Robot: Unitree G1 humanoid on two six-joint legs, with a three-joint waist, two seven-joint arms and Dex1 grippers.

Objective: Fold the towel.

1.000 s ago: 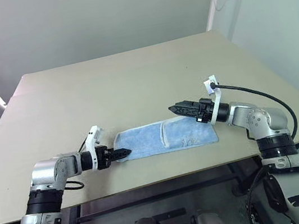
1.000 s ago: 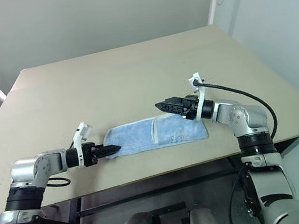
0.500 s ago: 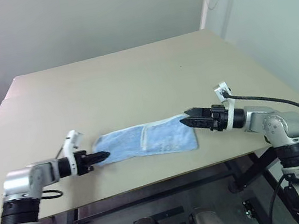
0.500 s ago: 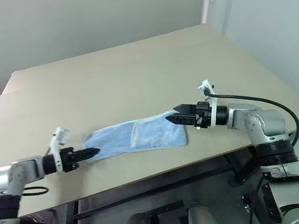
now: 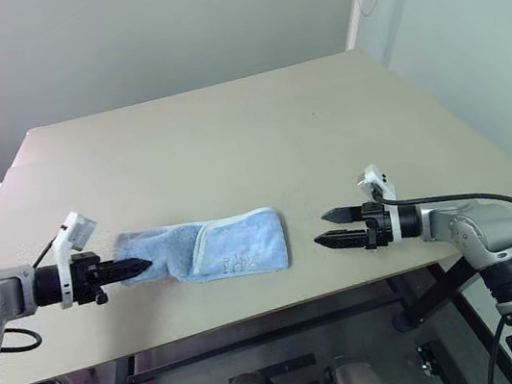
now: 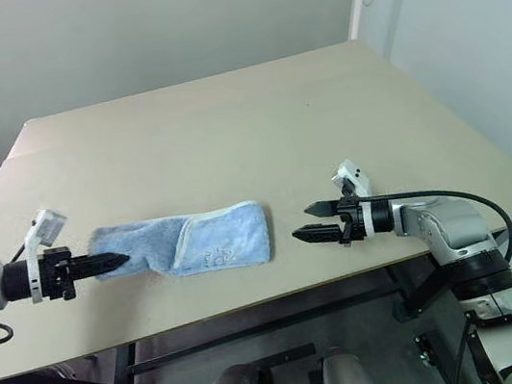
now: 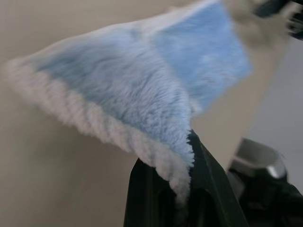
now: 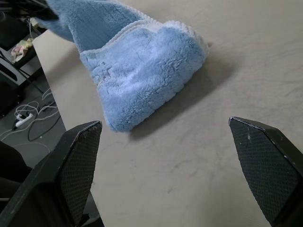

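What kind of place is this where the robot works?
Probably a lab or test room, not a home: a bare beige table holding just one towel, plain grey walls, and loose cables on the floor beneath.

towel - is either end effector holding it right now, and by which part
The left end effector is shut on the towel, pinching a corner at its left end. The right end effector is open, clear of the towel, holding nothing.

A: Where do the two eye views look from?
B: High up, facing forward and down over the worktop (image 5: 227, 128); both share the towel (image 5: 216, 249) and both arms.
A: The wrist views?
B: The left sits very close along its pincer (image 7: 173, 189); the right looks past its pincer (image 8: 180, 172) at the towel's far end.
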